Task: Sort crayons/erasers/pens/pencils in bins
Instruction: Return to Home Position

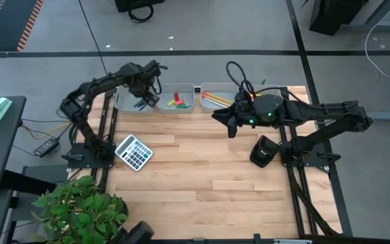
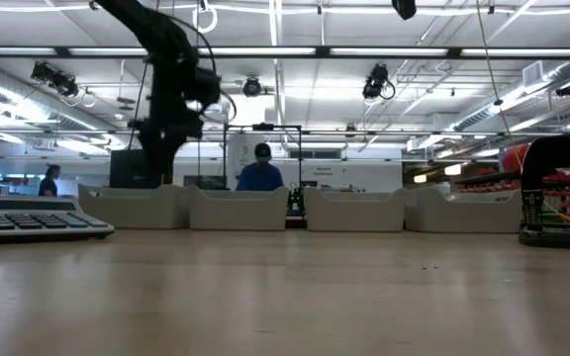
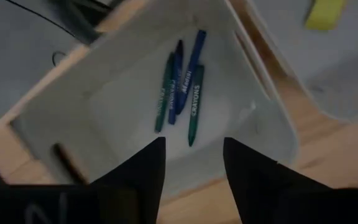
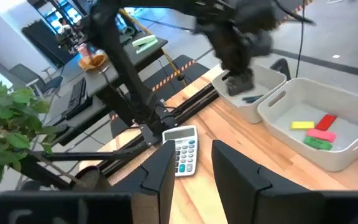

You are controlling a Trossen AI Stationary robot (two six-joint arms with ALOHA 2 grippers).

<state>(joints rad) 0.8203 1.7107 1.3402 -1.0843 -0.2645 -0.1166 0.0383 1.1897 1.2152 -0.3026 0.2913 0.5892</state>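
Wooden table (image 1: 202, 176), bins (image 1: 175, 85) along its far edge. Left gripper (image 3: 193, 146) hangs spread and empty over the end bin (image 3: 117, 106). Its wrist view shows the blue and green crayons (image 3: 182, 87) inside. Right gripper (image 4: 191, 149), slightly open, hovers mid-table. Its view catches erasers (image 4: 316, 132) in the next bin, and overhead, pencils (image 1: 215, 100) fill the third.

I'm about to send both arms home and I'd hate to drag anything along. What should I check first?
1. Left end effector empty: ok, open over the crayon bin, holding nothing.
2. Right end effector empty: ok, open above the table.
3. Crayons settled: ok, lying flat in the crayon bin.
4. Erasers settled: ok, all inside the eraser bin.
5. Nothing left to sort: cannot tell; the right arm hides part of the table, and a calculator and a black object show.
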